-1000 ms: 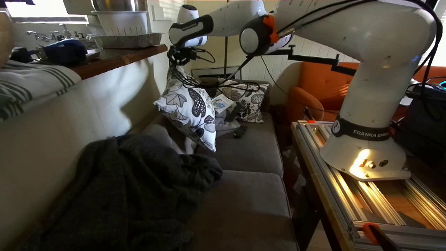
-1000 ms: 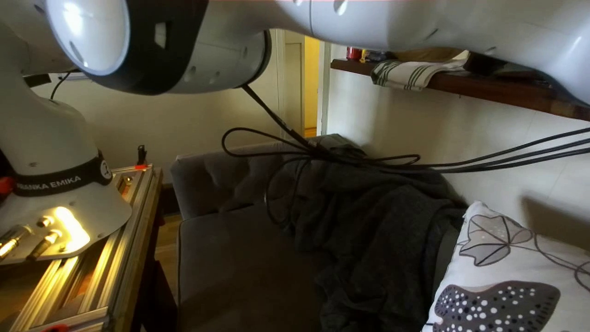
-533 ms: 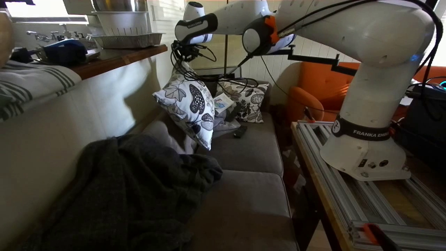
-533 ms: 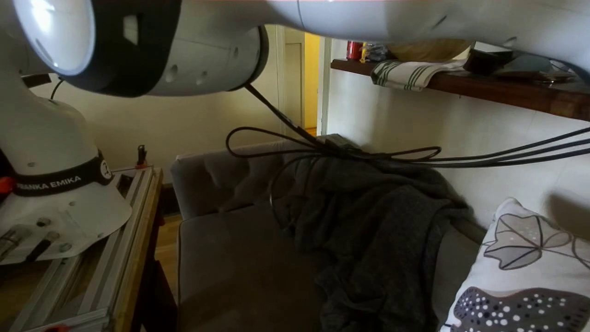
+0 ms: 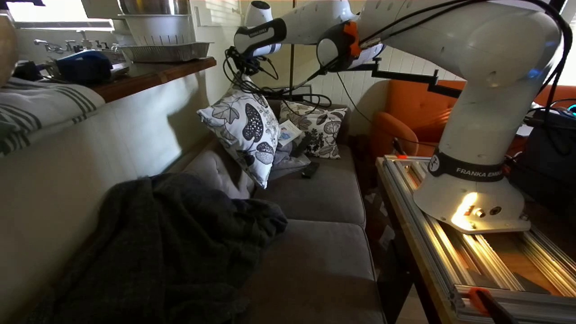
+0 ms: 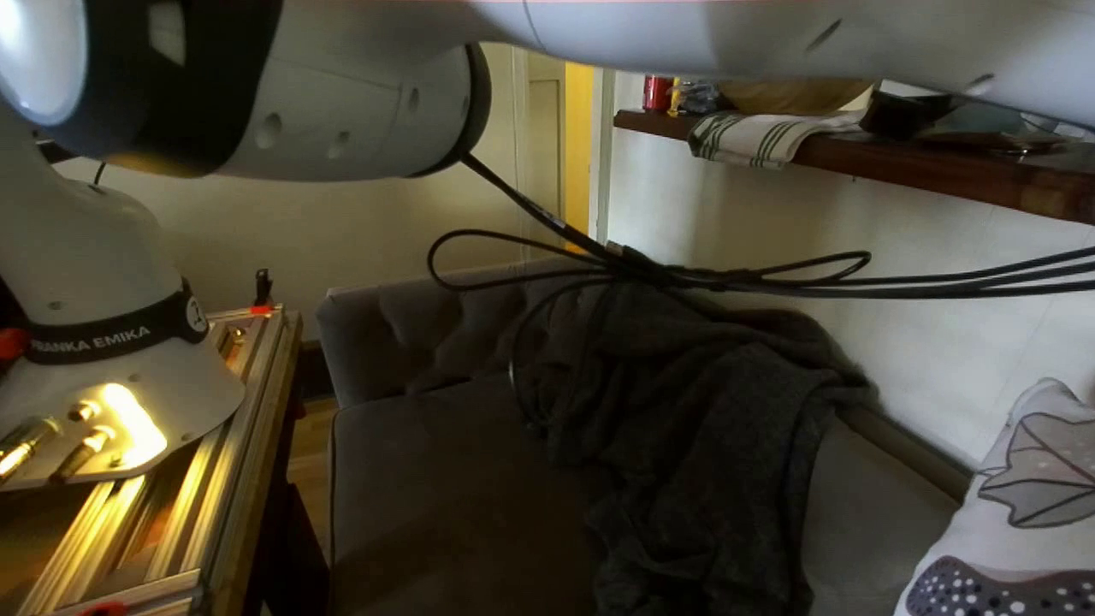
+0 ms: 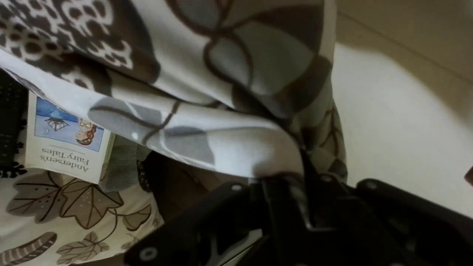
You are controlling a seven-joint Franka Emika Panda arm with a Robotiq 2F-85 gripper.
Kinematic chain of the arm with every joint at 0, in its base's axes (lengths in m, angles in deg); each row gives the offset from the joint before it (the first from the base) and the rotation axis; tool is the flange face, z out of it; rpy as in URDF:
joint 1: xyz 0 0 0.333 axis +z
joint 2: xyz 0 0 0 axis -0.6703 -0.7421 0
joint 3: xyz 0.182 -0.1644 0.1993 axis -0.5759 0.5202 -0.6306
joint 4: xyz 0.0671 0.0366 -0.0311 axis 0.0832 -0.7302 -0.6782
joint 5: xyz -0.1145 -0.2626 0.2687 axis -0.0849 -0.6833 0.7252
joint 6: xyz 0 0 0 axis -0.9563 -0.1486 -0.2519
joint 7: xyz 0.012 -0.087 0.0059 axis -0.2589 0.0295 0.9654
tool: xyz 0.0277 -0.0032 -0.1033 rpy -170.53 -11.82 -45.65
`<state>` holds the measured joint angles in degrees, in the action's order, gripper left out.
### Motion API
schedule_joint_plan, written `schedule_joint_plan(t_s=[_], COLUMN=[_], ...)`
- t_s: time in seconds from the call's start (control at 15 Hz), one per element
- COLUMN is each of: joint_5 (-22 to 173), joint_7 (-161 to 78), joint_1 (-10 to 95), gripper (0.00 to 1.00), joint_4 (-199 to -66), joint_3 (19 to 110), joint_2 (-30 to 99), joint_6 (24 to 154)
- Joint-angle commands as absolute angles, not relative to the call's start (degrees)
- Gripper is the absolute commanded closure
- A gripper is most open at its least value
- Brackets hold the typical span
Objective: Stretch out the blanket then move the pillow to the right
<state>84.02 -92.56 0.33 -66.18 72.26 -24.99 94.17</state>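
Your gripper [image 7: 297, 186] pinches the pillow [image 5: 249, 128] by its top corner over the sofa [image 5: 315, 265]; the pillow has shifted farther from the bunched blanket [image 5: 180, 243], so moving it seems underway, stretching perhaps unfinished.

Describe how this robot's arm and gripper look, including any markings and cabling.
The arm is glossy white with rounded segments, black trim and an orange piece at one joint. A black band around its base reads FRANKA EMIKA. Black cables hang from it in loops. The gripper is black, with narrow fingers and pale round pins.
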Motion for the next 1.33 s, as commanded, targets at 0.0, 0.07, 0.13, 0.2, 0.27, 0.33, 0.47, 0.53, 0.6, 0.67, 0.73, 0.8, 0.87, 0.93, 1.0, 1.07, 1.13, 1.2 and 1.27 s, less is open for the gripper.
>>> schedule_joint_plan(t_s=[0.0, 0.07, 0.13, 0.2, 0.27, 0.33, 0.47, 0.53, 0.6, 0.67, 0.73, 0.8, 0.87, 0.93, 1.0, 1.07, 1.13, 1.2, 1.27], joint_5=[83.1, 82.8, 82.3, 81.4, 80.0, 78.1, 75.3, 73.8, 72.5, 71.6, 71.0, 71.2, 70.8, 70.8, 70.9, 70.9, 70.8, 70.9, 70.9], joint_7=[-101.7, -104.0, -106.5, -108.9, -111.8, -113.1, -110.7, -108.5, -106.6, -104.9, -102.6, -99.2, -98.2, -95.8, -93.4, -91.1, -89.3, -86.5, -84.1], joint_1=[-0.3, -0.3, -0.1, 0.2, 0.8, 1.6, 2.6, 3.3, 3.9, 4.3, 4.9, 5.1, 5.4, 5.6, 5.8, 5.9, 6.0, 6.0, 6.1], gripper=[0.86, 0.61, 0.61, 0.57, 0.50, 0.45, 0.31, 0.24, 0.18, 0.09, 0.02, 0.00, 0.00, 0.00, 0.00, 0.00, 0.00, 0.00, 0.00], joint_4=[-65.8, -65.7, -65.5, -65.2, -65.1, -65.4, -65.3, -65.7, -66.0, -66.4, -67.4, -67.8, -67.6, -67.7, -67.8, -67.8, -67.6, -67.7, -67.7], joint_3=[74.8, 75.7, 76.7, 77.9, 79.9, 81.8, 82.7, 83.1, 83.4, 83.4, 83.1, 81.9, 82.1, 82.0, 81.7, 81.5, 81.6, 81.2, 81.1], joint_2=[-23.7, -23.9, -24.1, -24.5, -24.6, -24.5, -24.1, -23.7, -23.5, -23.1, -22.2, -21.4, -21.3, -20.9, -20.7, -20.5, -20.5, -20.3, -20.2], joint_6=[97.7, 97.9, 98.2, 99.0, 98.9, 97.6, 94.3, 92.0, 90.4, 89.0, 87.4, 85.0, 83.8, 81.6, 80.0, 78.1, 76.5, 74.6, 72.9])
